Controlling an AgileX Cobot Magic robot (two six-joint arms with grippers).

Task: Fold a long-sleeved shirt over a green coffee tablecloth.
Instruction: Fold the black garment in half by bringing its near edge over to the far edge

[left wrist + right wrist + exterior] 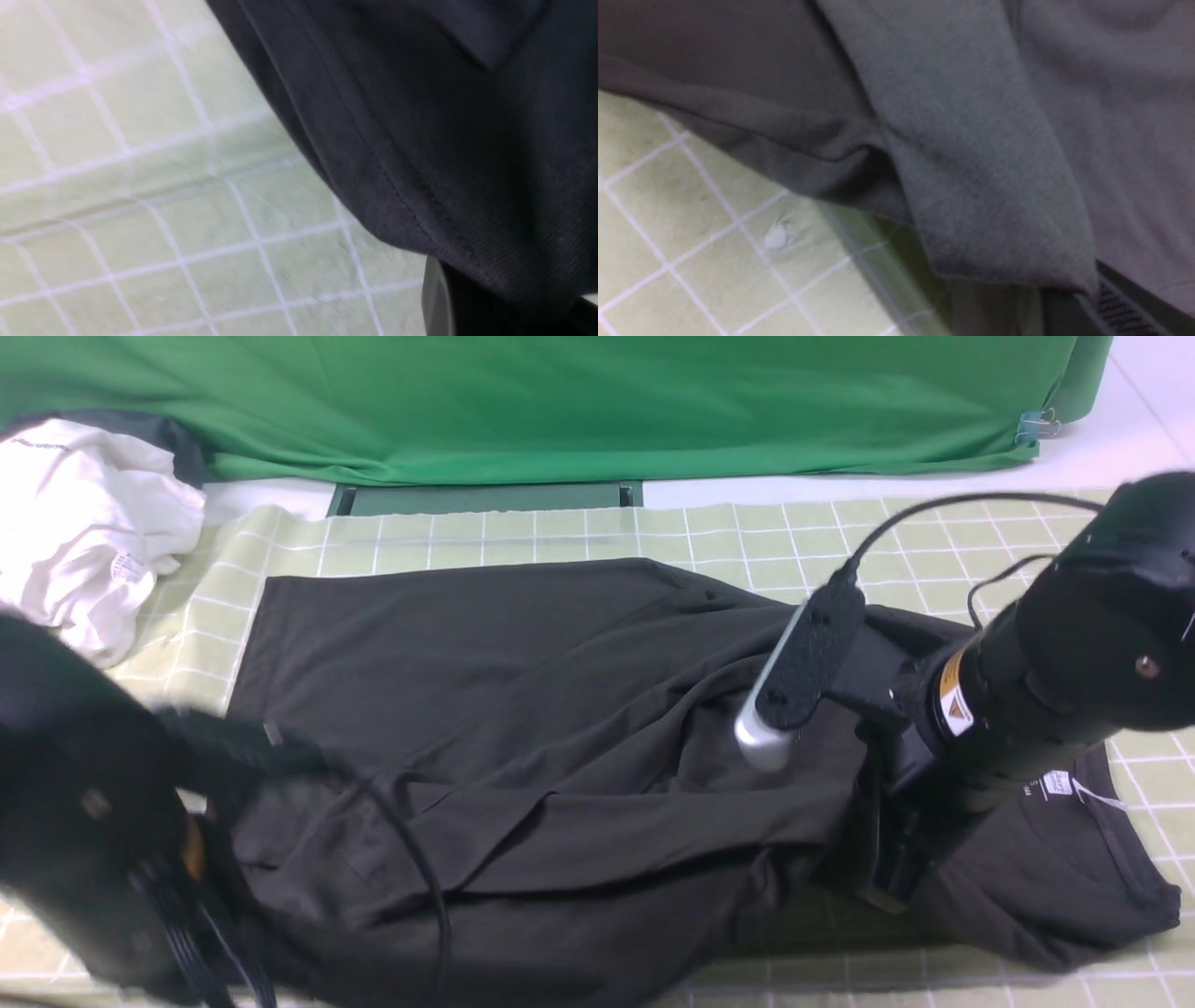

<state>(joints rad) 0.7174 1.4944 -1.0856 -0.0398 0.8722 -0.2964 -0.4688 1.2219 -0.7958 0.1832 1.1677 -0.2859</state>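
lying lengthwise on the tablecloth (pixel 579 537), the shirt (pixel 523 709) has a sleeve laid over its body but is rumpled, with no neat fold yet. the left gripper (pixel 467 310) is clamped on the hem, the right gripper (pixel 1092 298) closed on cloth nearer the collar end. the main folds look left to do.
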